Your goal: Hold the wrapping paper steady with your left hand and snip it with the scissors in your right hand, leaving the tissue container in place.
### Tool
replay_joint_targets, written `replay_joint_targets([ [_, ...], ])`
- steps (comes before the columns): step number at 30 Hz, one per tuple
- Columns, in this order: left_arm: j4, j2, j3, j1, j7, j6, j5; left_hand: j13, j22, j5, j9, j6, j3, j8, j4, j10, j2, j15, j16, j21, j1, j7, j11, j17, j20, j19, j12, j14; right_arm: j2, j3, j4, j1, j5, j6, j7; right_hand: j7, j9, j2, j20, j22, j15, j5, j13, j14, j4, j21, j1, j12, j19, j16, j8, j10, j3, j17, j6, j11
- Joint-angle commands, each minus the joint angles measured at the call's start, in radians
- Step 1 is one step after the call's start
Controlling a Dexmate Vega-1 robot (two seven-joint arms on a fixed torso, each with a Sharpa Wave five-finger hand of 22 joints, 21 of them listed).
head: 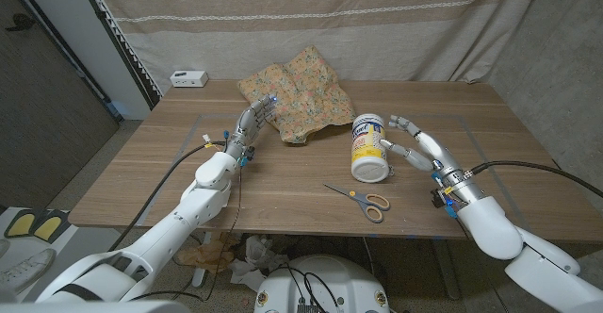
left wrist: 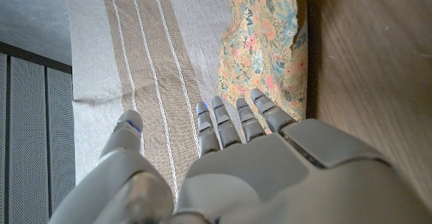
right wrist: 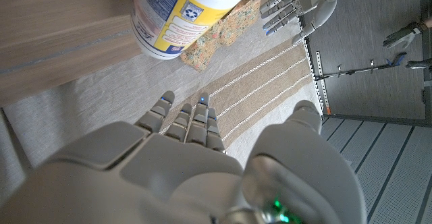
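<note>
The floral wrapping paper (head: pixel 297 99) lies crumpled at the table's far middle; it shows just beyond my left fingers as floral paper (left wrist: pixel 266 42). My left hand (head: pixel 250 124) is open at the paper's left edge, fingers extended, holding nothing. The tissue container (head: pixel 368 148), yellow and white, lies on its side right of centre, and appears as the container (right wrist: pixel 182 15) ahead of my right hand. Orange-handled scissors (head: pixel 363 199) lie on the table in front of it. My right hand (head: pixel 415 143) is open beside the container's right, empty.
A small white box (head: pixel 188 78) sits at the table's far left corner. A striped curtain (head: pixel 311 11) hangs behind the table. Bare wood (head: pixel 151 186) spans the near left of the table (head: pixel 509 153).
</note>
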Motion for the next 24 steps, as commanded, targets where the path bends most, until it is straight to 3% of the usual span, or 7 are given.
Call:
replay_joint_targets([
  [1,-0.040,0.013,-0.006,0.019,0.024,0.016,0.002,0.002,0.005,-0.007,0.004,-0.035,0.004,-0.013,0.003,0.000,-0.003,-0.088,0.006,0.005,0.013,-0.004,-0.001,0.003,-0.037,-0.003,0.002,-0.002,0.009,0.020,-0.026,-0.046,-0.028,0.018,0.012,-0.002,0.003,0.000,-0.025,0.003,-0.029,-0.001,0.003,-0.049,-0.005,-0.002,0.019,-0.002,-0.013,-0.013,0.006,-0.011,-0.001,0.000,0.011,0.006],
  [6,-0.048,0.017,-0.006,0.025,0.017,0.019,-0.004,0.002,0.005,-0.007,0.004,-0.034,0.004,-0.011,0.003,0.000,-0.003,-0.088,0.007,0.005,0.014,-0.002,-0.004,0.003,-0.038,-0.004,0.002,0.000,0.015,0.024,-0.027,-0.056,-0.014,0.024,0.029,-0.047,0.005,0.000,-0.020,0.002,-0.030,-0.002,0.003,-0.037,-0.005,-0.002,0.020,0.001,-0.011,-0.006,0.012,-0.001,-0.002,0.000,0.038,-0.016],
  [11,-0.054,0.020,-0.007,0.030,0.021,0.024,-0.004,0.002,0.005,-0.008,0.004,-0.030,0.004,-0.008,0.003,-0.002,-0.003,-0.088,0.007,0.005,0.015,-0.001,-0.003,0.003,-0.038,-0.004,0.002,-0.002,0.023,0.028,-0.039,-0.069,-0.027,0.016,0.032,-0.049,0.005,0.002,-0.014,0.002,-0.017,-0.002,0.003,-0.034,-0.004,-0.002,0.022,0.006,-0.009,-0.003,0.014,0.012,-0.001,0.000,0.050,-0.021],
  [13,-0.057,0.021,-0.007,0.032,0.023,0.025,-0.004,0.002,0.005,-0.008,0.004,-0.030,0.004,-0.008,0.003,-0.001,-0.003,-0.087,0.006,0.006,0.016,-0.002,-0.001,0.003,-0.038,-0.004,0.002,-0.003,0.024,0.029,-0.042,-0.073,-0.025,0.017,0.038,-0.052,0.006,0.004,0.003,0.003,0.007,-0.002,0.003,-0.044,-0.004,-0.005,0.024,0.002,-0.016,-0.006,0.013,0.004,0.000,0.001,0.052,-0.027],
  [17,-0.067,0.026,-0.009,0.038,0.026,0.029,-0.004,0.002,0.005,-0.009,0.004,-0.030,0.004,-0.008,0.003,-0.001,-0.003,-0.087,0.007,0.006,0.017,-0.001,-0.001,0.003,-0.038,-0.005,0.002,-0.003,0.029,0.028,-0.046,-0.079,-0.025,0.023,0.043,-0.064,0.007,0.006,0.015,0.004,0.024,-0.002,0.004,-0.047,-0.005,-0.004,0.027,-0.002,-0.016,-0.005,0.013,-0.008,0.001,0.002,0.055,-0.030],
  [24,-0.069,0.029,-0.012,0.043,0.022,0.019,-0.006,0.002,0.005,-0.009,0.004,-0.031,0.003,-0.008,0.003,0.000,-0.004,-0.087,0.007,0.006,0.018,-0.003,-0.001,0.003,-0.039,-0.006,0.003,-0.003,0.035,0.036,-0.061,-0.092,-0.035,0.024,0.050,-0.066,0.008,0.007,0.020,0.005,0.028,-0.002,0.006,-0.033,-0.007,-0.001,0.034,0.008,-0.012,0.002,0.017,0.016,0.004,0.004,0.072,-0.031],
])
